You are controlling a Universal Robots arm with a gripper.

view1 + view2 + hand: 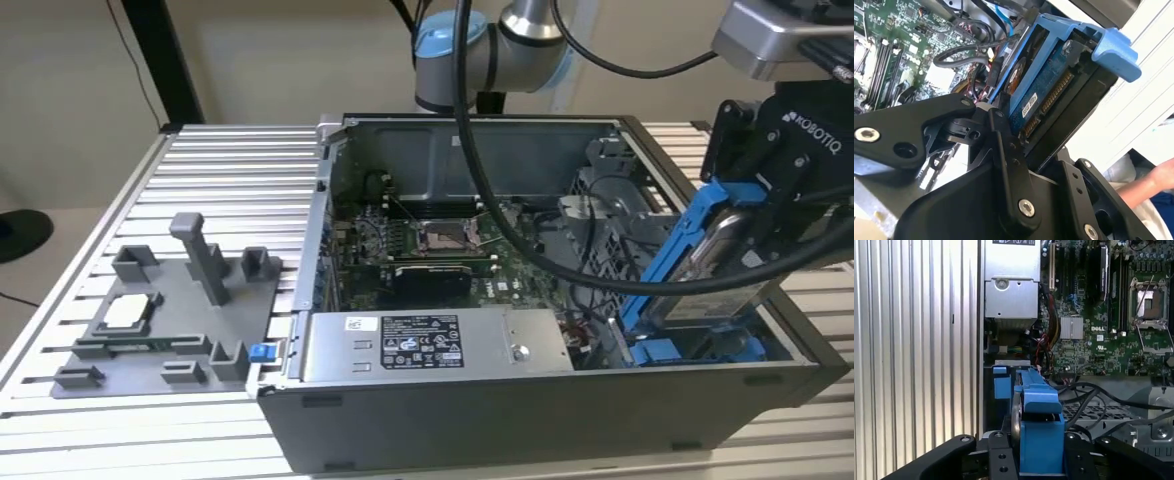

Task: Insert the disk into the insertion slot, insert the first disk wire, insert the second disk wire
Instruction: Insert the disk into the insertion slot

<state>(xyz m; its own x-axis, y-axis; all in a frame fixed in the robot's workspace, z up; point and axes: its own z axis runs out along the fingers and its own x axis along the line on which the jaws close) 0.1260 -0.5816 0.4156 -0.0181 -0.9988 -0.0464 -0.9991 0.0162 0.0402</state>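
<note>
Single arm (pixel 461 50) enters from the top of the exterior view, wrist (pixel 781 35) at that view's right. The black hand (pixel 761 200) points downward; in the first wrist view its fingers (pixel 1000 464) press against both faces of the disk (pixel 1040 440), held on edge and slightly tilted.

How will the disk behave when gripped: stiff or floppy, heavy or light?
Probably stiff: the disk looks solid metal and shows no sag. Likely heavy for its size. Its blue plastic frame may flex slightly.
</note>
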